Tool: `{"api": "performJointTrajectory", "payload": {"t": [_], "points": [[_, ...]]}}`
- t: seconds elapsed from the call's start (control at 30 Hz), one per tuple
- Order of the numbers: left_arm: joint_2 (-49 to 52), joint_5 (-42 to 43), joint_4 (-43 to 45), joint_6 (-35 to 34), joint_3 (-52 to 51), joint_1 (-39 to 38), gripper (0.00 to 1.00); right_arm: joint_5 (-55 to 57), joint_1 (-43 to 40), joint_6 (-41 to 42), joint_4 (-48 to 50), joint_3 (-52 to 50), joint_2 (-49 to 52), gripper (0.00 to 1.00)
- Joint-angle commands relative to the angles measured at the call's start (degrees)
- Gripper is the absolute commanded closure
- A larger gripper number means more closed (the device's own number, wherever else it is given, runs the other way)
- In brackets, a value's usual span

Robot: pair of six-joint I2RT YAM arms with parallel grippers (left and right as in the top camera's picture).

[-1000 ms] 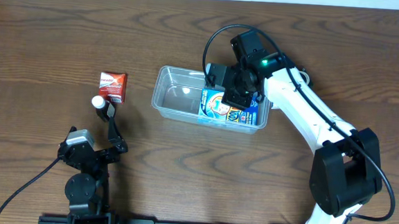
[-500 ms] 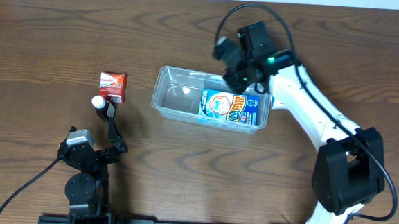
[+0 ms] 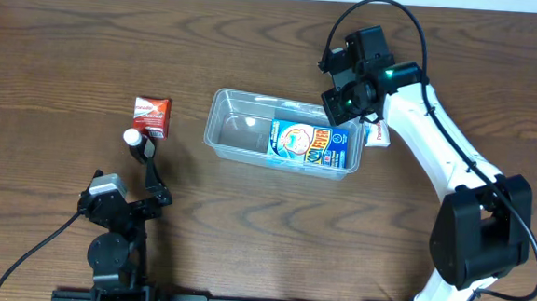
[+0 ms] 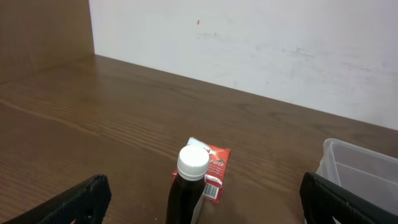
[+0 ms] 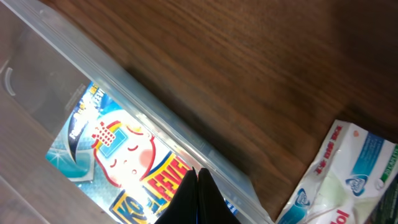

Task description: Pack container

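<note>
clear rectangular plastic tub [image 3: 237, 135] holds a blue printed box [image 3: 311, 144]. right gripper [image 5: 199, 174] by its rim — jaws pressed together, empty. left gripper [image 4: 211, 198] — jaws wide.

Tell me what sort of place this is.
Probably a robot test bench: wood-grain table against a bare white wall, a white robot arm reaching over it, a clear tub set out.

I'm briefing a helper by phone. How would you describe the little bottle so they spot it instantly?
Start at the clear container mid-table and look left to the red box. Just beside it stands the bottle: dark, upright, white-capped, the only bottle there.
</note>
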Motion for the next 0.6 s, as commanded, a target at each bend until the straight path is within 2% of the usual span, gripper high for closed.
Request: {"api": "performJointTrajectory", "payload": {"t": [0.0,0.17,0.3,0.57], "points": [[-0.3,-0.7,-2.3,1.0,-1.1,-0.2,0.02,-0.5,-0.4,0.1,0.0,0.8,-2.4,0.99],[-0.3,-0.7,-2.3,1.0,-1.1,-0.2,0.02,-0.8,-0.1,0.1,1.7,0.8,-2.4,0.99],[-0.3,-0.7,-2.3,1.0,-1.1,-0.2,0.02,-1.7,0.2,1.4,10.2,0.7,-2.3,0.99],[-0.3,-0.7,-2.3,1.0,-1.1,-0.2,0.02,-1.6,5.3,14.7,30.3,0.7,0.9,0.99]]}}
